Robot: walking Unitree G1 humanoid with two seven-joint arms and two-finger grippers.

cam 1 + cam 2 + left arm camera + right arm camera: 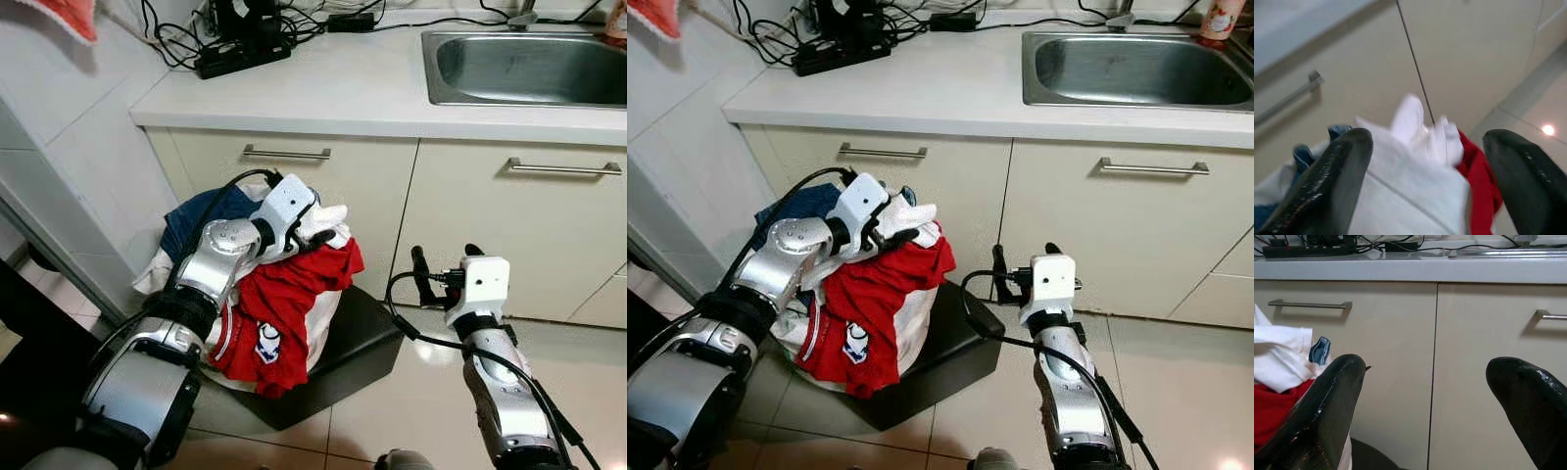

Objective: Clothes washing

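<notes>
The laundry pile (265, 294) sits heaped on a black stool (343, 362) against the cabinet front, at about 9 o'clock from the right gripper (446, 262), which hangs over the floor with fingers spread, holding nothing. The left gripper (309, 230) hovers at the heap's crown, its fingers wide apart around a white garment (1415, 166) without pinching it. The clothes look soft, light and floppy, so a raised fold of that white cloth seems the best hold, though the red shirt (294, 304) below may drag along.

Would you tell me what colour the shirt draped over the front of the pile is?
Red shirt, clearest in the left eye view.
</notes>
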